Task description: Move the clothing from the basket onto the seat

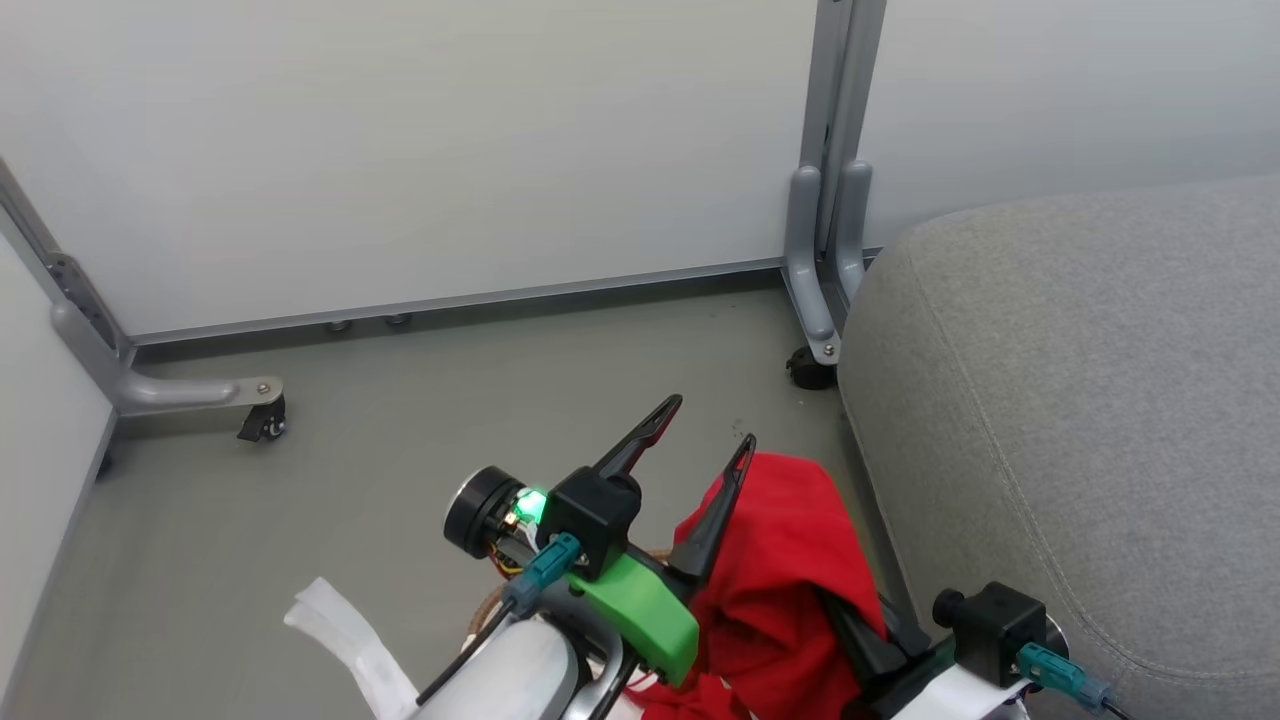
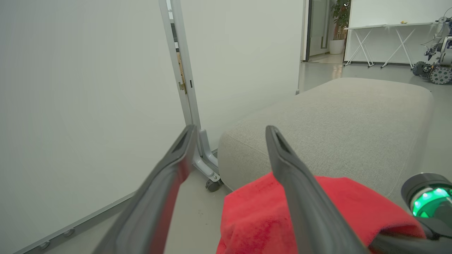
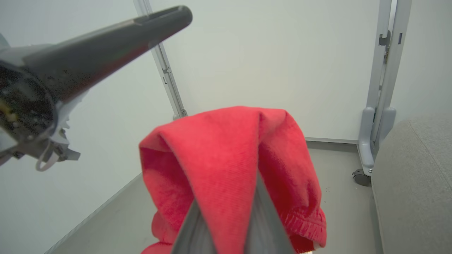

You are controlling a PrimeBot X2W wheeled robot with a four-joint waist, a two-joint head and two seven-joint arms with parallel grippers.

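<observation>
Step in hand, as judged: the carry. 1 red cloth (image 1: 775, 560) is held up in the air by the R gripper (image 3: 226, 225), w/ its jaws pinched tight on a fold. The cloth is draped over those fingers & hangs down past them. It is found just beside the seat (image 1: 1080, 400), at the near edge, not on it yet.

The L gripper (image 1: 708, 425) is seen w/ jaws spread wide & nothing in them. One of its fingers lies close by the cloth; if they touch can't be told. A thin brown bit under the L arm is taken to be the basket (image 1: 484, 608) rim; the rest is hidden.

Next move, as judged: the cloth needs to be swung to the robot's R & up over the seat top. Then the R jaws need to be opened so the cloth is let down on the grey top. Care is needed so the hanging part isn't snagged on the L fingers.

Counted: 1 cloth, 1 seat, 1 basket (partly seen), 2 grippers, 2 small wheels (image 1: 810, 370) on the wall feet. If a 2nd cloth is in the basket can't be told.
</observation>
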